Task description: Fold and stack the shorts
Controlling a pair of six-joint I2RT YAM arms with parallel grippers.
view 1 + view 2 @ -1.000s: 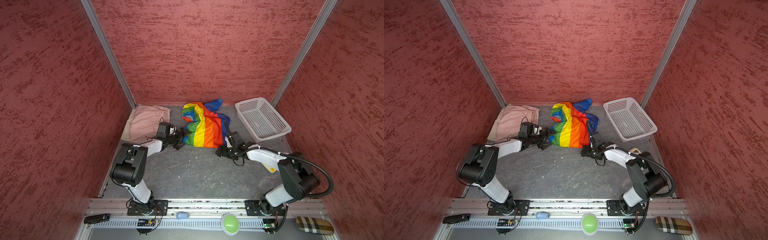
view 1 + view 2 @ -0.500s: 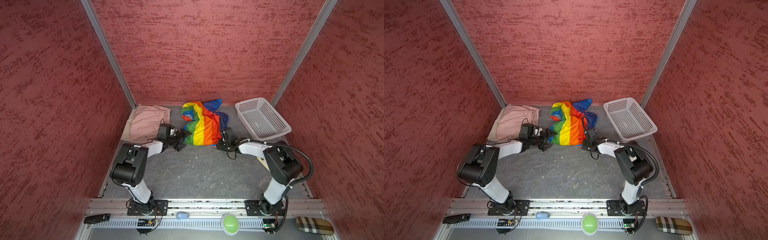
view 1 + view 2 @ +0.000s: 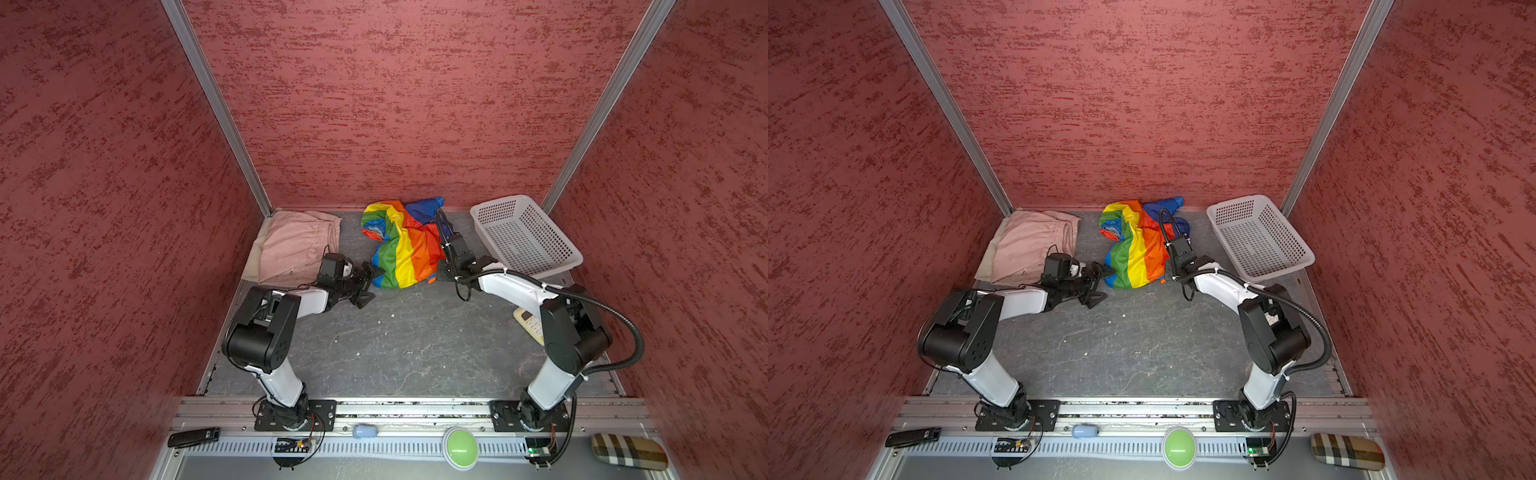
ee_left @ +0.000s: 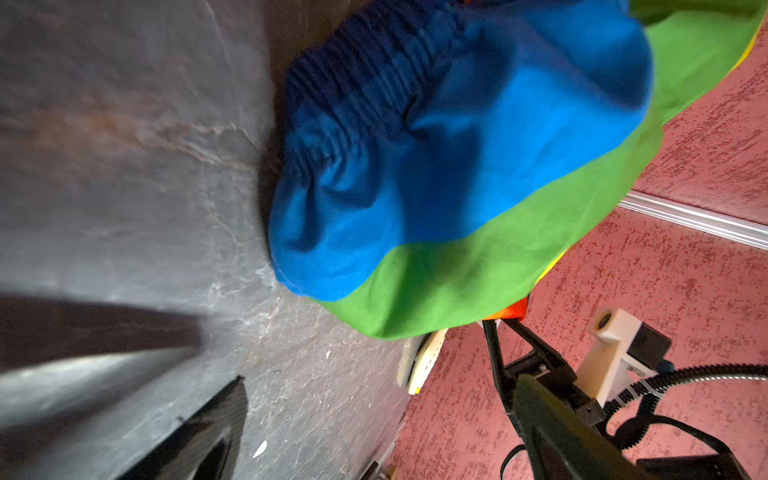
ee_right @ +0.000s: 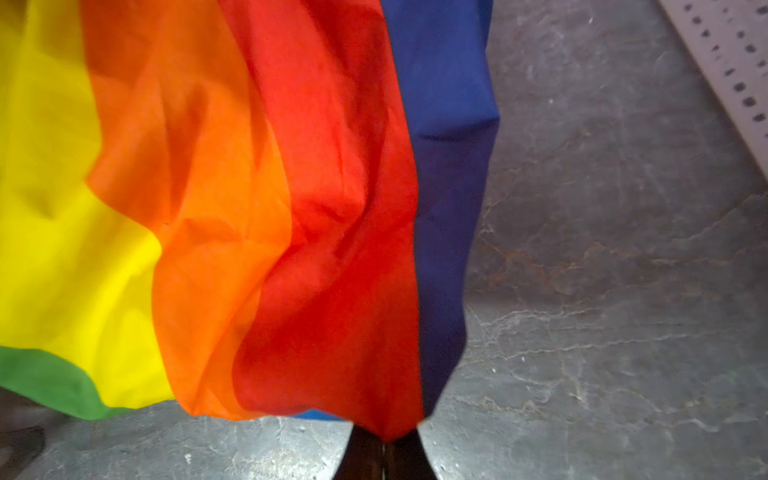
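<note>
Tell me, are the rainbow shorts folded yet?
Not folded. The rainbow shorts lie crumpled in a loose heap, and the right gripper pinches their red corner.

At the centre of a top view, the rainbow shorts (image 3: 401, 249) show stripes of blue, green, yellow, orange and red, with navy at one edge. Left of them are plain pink shorts (image 3: 293, 245), edged by beige shorts (image 3: 254, 255). At right, the basket (image 3: 525, 237) is white and perforated. The counter (image 3: 415, 345) is dark grey, pale-veined. The walls (image 3: 395, 104) are mottled red. At lower right are a green button (image 3: 459, 444) and a plaid case (image 3: 629, 452).

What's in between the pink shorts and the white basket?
The rainbow shorts lie crumpled between the pink shorts and the white basket, seen in both top views.
</note>
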